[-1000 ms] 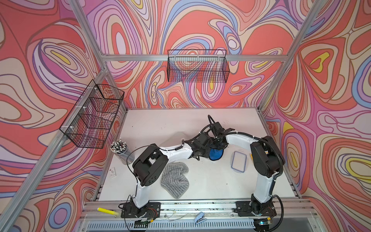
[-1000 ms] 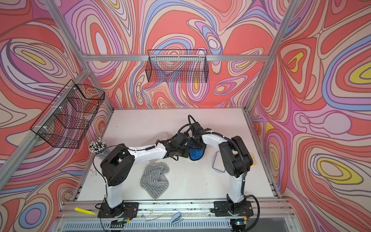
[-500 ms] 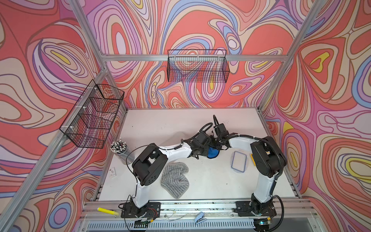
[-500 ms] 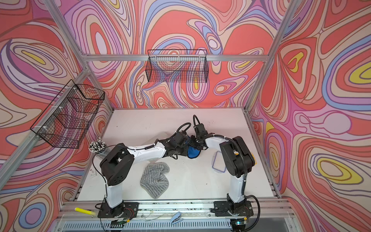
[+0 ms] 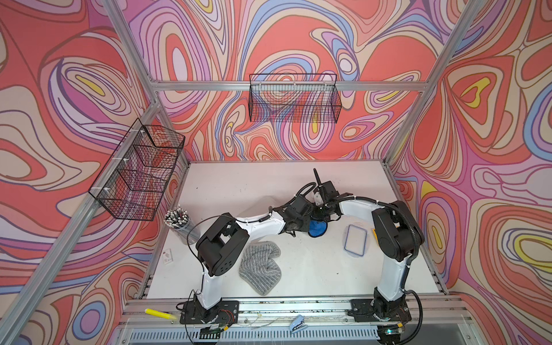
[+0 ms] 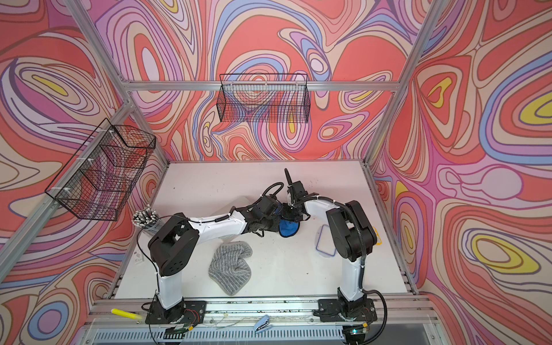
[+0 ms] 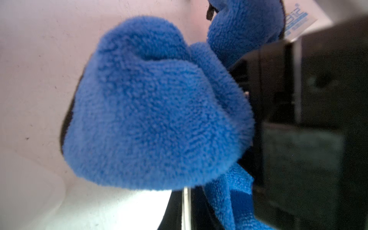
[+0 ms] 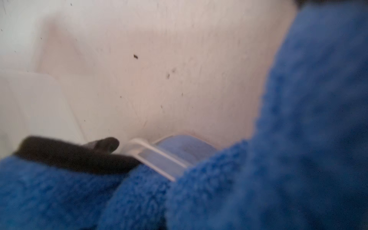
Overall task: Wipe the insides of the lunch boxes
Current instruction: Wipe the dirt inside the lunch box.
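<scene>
Blue fleecy cloth (image 7: 159, 111) sits bunched at the closed right pincer (image 5: 311, 220). Left pincer (image 5: 322, 212) is closed on clear lunch box rim (image 8: 157, 157).

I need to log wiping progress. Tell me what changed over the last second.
The right hand swung slightly outward, then back, by the blue cloth; the left hand crept a little toward the back wall. Nothing was taken hold of or let go: both hands stay shut, the cloth bunched at the right one. The grey cloth, the blue-rimmed lid and the pen holder lie as before.
</scene>
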